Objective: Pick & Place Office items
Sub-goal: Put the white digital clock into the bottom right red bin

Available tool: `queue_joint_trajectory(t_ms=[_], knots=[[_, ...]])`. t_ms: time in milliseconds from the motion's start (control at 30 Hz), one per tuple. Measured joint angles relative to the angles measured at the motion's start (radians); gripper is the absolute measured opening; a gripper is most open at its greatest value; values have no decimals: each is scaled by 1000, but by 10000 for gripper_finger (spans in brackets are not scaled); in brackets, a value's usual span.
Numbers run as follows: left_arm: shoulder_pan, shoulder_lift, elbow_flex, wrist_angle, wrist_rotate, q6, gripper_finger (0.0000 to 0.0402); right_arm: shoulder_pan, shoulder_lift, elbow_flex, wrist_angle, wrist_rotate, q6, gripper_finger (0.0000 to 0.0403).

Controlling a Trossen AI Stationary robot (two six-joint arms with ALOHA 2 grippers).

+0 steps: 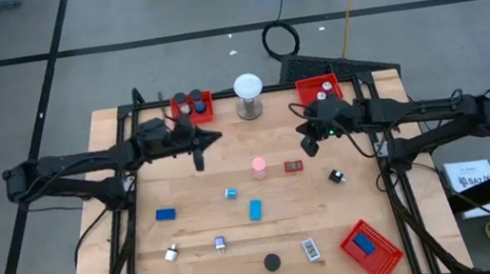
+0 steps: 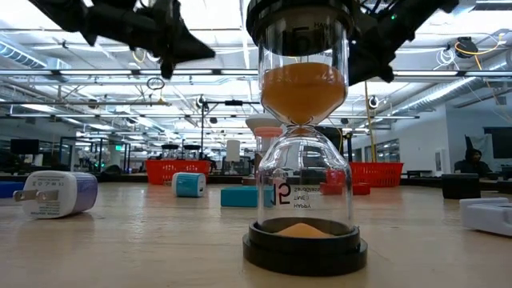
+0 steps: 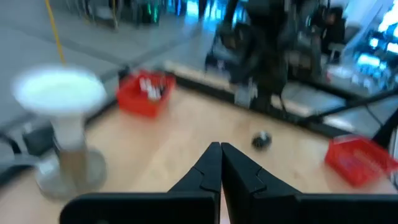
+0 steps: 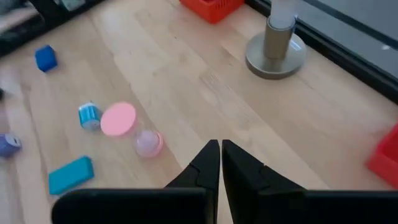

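Observation:
The office items lie scattered on the wooden table [image 1: 193, 178]: a pink disc-topped piece [image 1: 259, 165], a red piece [image 1: 293, 166], a blue block [image 1: 255, 210], another blue block [image 1: 166, 214], a black piece [image 1: 336, 176], a white block [image 1: 311, 249] and an hourglass [image 2: 304, 160] near the front edge. My left gripper [image 1: 218, 138] hangs shut above the far left part of the table, its fingertips [image 3: 221, 149] together with nothing between them. My right gripper [image 1: 307, 144] hangs shut above the far right part, tilted down, to the right of the pink disc [image 4: 118, 118], and is also empty [image 4: 220, 147].
A white globe on a metal base [image 1: 249, 95] stands at the far middle between two red mesh trays [image 1: 193, 107] [image 1: 320, 87]. A third red tray [image 1: 372, 245] with a blue item lies at the near right. A white plug [image 2: 56, 194] lies near the front left.

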Motion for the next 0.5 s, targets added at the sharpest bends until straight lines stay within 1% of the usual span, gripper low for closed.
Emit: queue_joint_trajectory(t_ms=[133, 267, 367, 500], knots=[[35, -70, -22, -40, 24, 10, 13, 66, 1, 59, -76, 70, 44, 13], [55, -84, -59, -13, 75, -1, 6, 135, 2, 105, -146, 135, 104, 15], [58, -81, -89, -6, 104, -18, 4, 174, 17, 141, -208, 135, 138, 25], [42, -64, -113, 6, 98, -27, 15, 216, 77, 212, -322, 132, 166, 51]])
